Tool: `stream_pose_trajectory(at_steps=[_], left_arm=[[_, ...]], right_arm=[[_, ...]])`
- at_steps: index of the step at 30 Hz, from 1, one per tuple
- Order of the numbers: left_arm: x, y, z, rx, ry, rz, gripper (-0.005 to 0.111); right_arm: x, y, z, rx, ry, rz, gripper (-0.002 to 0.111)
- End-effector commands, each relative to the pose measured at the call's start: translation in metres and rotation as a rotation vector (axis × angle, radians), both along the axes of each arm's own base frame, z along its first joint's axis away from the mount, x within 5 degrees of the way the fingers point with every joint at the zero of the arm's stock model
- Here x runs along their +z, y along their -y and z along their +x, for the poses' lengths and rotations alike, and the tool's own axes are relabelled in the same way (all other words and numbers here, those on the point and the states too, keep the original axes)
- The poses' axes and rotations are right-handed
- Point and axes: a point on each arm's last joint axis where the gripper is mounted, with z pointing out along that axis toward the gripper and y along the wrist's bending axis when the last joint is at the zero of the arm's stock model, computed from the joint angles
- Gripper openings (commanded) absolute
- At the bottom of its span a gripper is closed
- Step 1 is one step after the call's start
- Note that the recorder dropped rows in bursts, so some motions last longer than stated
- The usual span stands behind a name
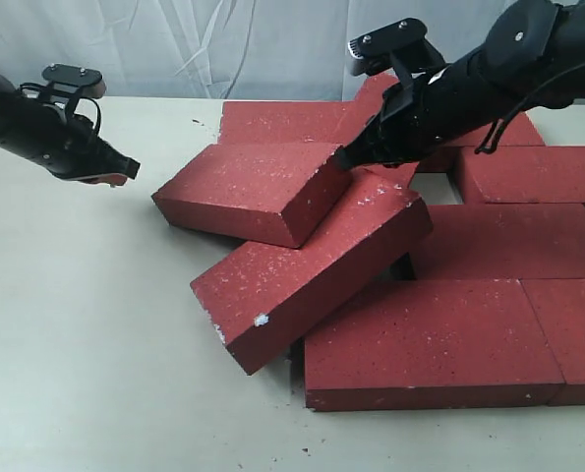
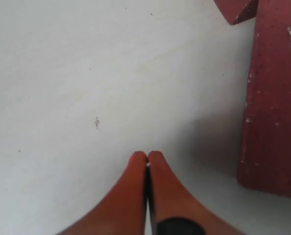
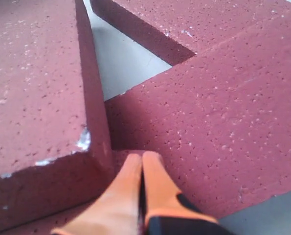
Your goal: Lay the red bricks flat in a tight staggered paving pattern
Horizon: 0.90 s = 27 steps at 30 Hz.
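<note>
- You are looking first at the red bricks (image 1: 420, 339) nearest the camera. They are lying flat and edge to edge on the table (image 1: 86, 324), so I judge them to be the laid course that the rest should pack against.
- Just behind them, the tilted brick (image 1: 307, 270) is sitting askew across the pattern. It is propped up on its neighbours rather than lying flat, though I cannot tell exactly what is bearing it.
- The upper brick (image 1: 253, 187) is overlapping that one's far end, also off level. These two loose pieces are what is keeping the paving from closing up.
- Your right gripper (image 3: 142, 157) is pointing into the notch where these two bricks meet. Its fingers are clenched together on nothing, probably because a closed tip works as a pusher on bricks that look too broad to pinch.
- Your left gripper (image 2: 147, 155) is moving over bare table, apart from the pile. Its fingers are likewise pressed together and empty, and it seems to be coming in to push the left end of the upper brick.
- Farthest off, the back row (image 1: 528, 172) is lying flat, with an open slot in it that seems to be waiting for a brick.
</note>
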Motion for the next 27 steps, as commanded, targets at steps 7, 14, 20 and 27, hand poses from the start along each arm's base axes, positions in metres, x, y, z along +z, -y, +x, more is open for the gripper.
stream_pose_trajectory(at_steps=[7, 14, 20, 27], left_arm=[[-0.014, 0.009, 0.007, -0.027, -0.011, -0.069, 0.0], [-0.019, 0.016, 0.007, -0.05, -0.017, -0.081, 0.0], [-0.018, 0.024, 0.007, -0.072, -0.001, -0.092, 0.0], [-0.016, 0.027, 0.006, -0.112, -0.011, -0.114, 0.0]], right_arm=[[-0.005, -0.025, -0.001, 0.068, 0.044, -0.027, -0.001], [-0.005, -0.025, -0.002, 0.07, 0.043, -0.029, -0.001], [-0.005, -0.025, -0.001, 0.067, 0.043, -0.026, -0.001], [-0.004, -0.026, 0.001, 0.044, 0.066, -0.009, -0.001]])
